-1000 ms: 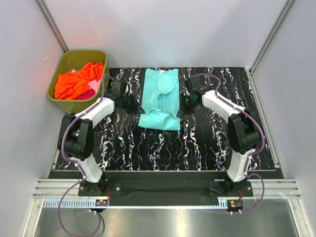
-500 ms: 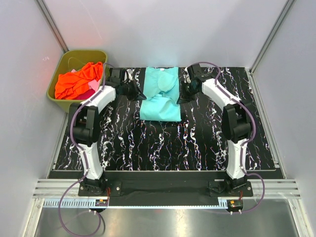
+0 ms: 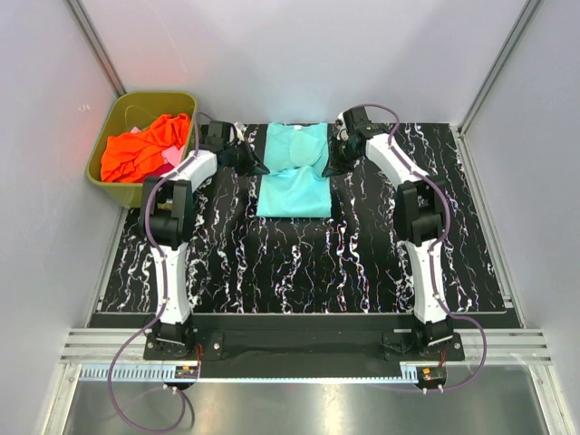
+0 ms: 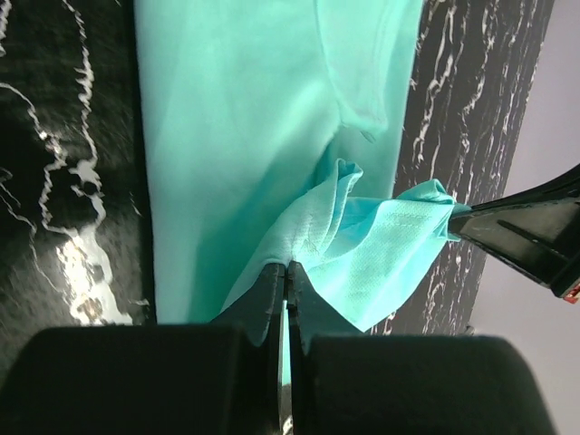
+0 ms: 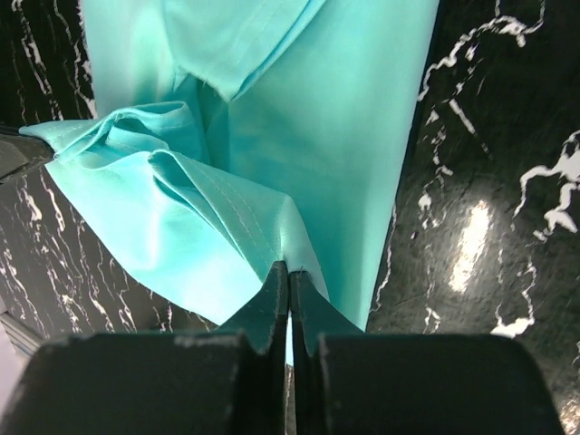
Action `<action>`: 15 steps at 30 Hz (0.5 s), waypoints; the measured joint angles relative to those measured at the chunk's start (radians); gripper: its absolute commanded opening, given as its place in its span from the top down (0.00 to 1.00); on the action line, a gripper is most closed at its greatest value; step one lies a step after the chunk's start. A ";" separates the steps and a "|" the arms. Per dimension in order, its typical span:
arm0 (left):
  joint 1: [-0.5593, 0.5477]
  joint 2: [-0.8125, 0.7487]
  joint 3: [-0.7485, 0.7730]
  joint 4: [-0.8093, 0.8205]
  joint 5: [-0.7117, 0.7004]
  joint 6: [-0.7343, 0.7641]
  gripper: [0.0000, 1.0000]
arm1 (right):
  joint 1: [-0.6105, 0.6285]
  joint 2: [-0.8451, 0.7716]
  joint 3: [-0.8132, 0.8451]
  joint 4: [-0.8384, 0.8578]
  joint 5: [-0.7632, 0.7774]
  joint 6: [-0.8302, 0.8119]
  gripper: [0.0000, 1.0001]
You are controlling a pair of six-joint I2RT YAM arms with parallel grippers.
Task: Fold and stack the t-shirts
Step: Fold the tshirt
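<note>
Your left gripper (image 4: 286, 270) is clenched on the teal shirt (image 3: 293, 177): in the left wrist view its jaws meet with a corner of the cloth pinched between them. Your right gripper (image 5: 288, 270) is clamped the same way on the opposite corner of the same flap. Between the two, that flap is raised off the rest of the shirt and hangs in loose creases, with a stitched edge showing along it. Which part of the shirt the flap is, hem or shoulder, is hard to tell from these angles.

The shirt lies as a narrow strip at the far middle of the table (image 3: 299, 263), its long side running away from you. The near end lies flat on the marbled top. From above, you see both arms stretched far forward, with the left gripper just beside the shirt's left edge and the right gripper just beside its right edge.

The orange shirt (image 3: 136, 149) is bunched in the tub (image 3: 111, 122) at the far left corner. The pink shirt (image 3: 169, 158) shows under it at the right side.
</note>
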 measured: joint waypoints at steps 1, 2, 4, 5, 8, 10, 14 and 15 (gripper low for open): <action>0.003 0.014 0.009 0.003 0.003 -0.002 1.00 | -0.003 0.016 0.019 -0.003 0.000 -0.001 1.00; 0.005 0.025 0.016 0.006 0.008 -0.003 1.00 | -0.005 0.029 0.034 -0.006 0.000 -0.004 1.00; 0.010 0.053 0.035 0.022 0.016 -0.006 1.00 | -0.009 0.050 0.056 -0.014 0.001 -0.008 1.00; 0.011 0.063 0.040 0.032 0.018 -0.008 1.00 | -0.010 0.063 0.068 -0.019 0.001 -0.011 1.00; 0.015 0.077 0.047 0.055 0.021 -0.015 1.00 | -0.014 0.092 0.092 -0.026 0.009 -0.021 1.00; 0.016 0.086 0.058 0.065 0.023 -0.021 1.00 | -0.016 0.103 0.100 -0.028 0.014 -0.024 1.00; 0.017 0.103 0.069 0.096 0.024 -0.029 1.00 | -0.020 0.125 0.140 -0.044 0.017 -0.027 1.00; 0.017 0.107 0.069 0.101 0.024 -0.029 1.00 | -0.021 0.130 0.153 -0.045 0.016 -0.028 0.99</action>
